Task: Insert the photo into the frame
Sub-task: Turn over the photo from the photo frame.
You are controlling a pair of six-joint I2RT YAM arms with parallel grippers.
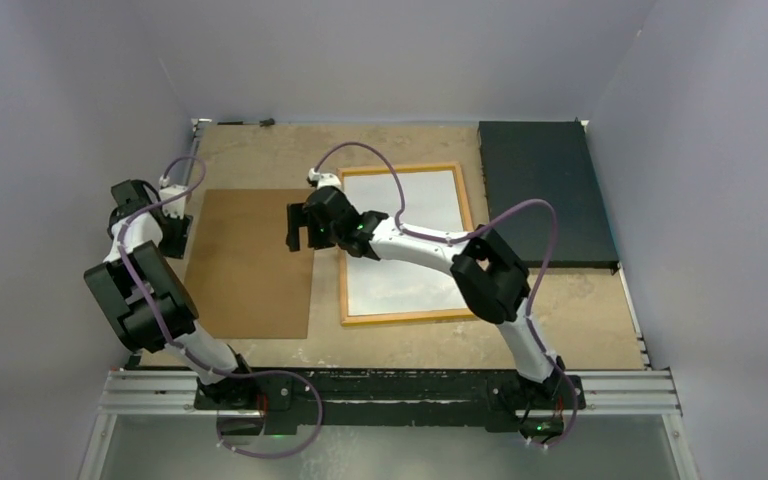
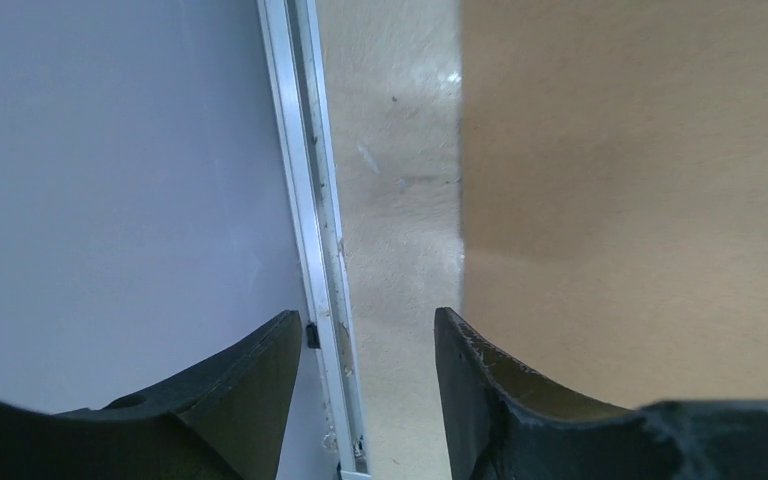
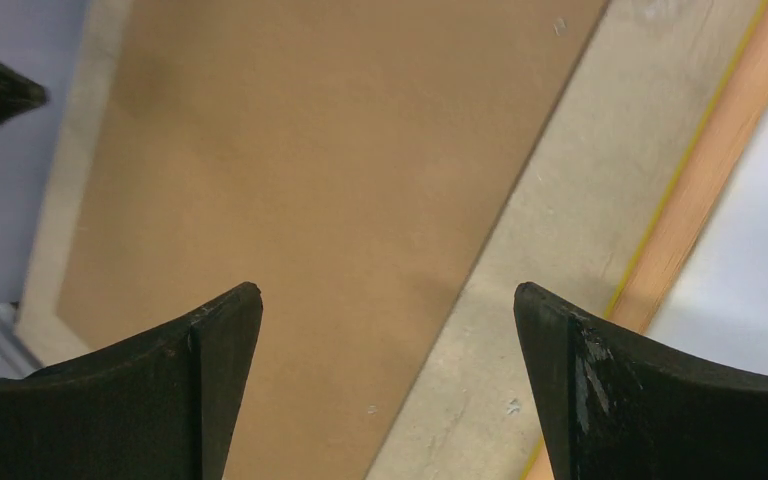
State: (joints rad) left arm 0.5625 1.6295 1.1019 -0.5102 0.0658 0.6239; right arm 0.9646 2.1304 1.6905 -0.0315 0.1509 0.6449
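Observation:
The frame (image 1: 406, 318) lies reverse side up right of the table's middle, showing its light wood border. A white sheet (image 1: 430, 200), the photo's plain back, fills the inside of the frame; its print side is hidden. My right gripper (image 1: 295, 228) is open and empty, hovering over the strip of table between the brown backing board (image 1: 250, 270) and the frame's left edge. In the right wrist view, the gripper (image 3: 388, 300) has the frame's edge (image 3: 705, 190) and white sheet (image 3: 760, 250) to its right. My left gripper (image 1: 177, 240) is open and empty at the board's left edge.
A dark mat (image 1: 545, 190) lies at the back right, next to the frame. In the left wrist view, the open gripper (image 2: 368, 325) sits over bare table between the metal side rail (image 2: 305, 180) and the board (image 2: 640, 180). Grey walls enclose the table.

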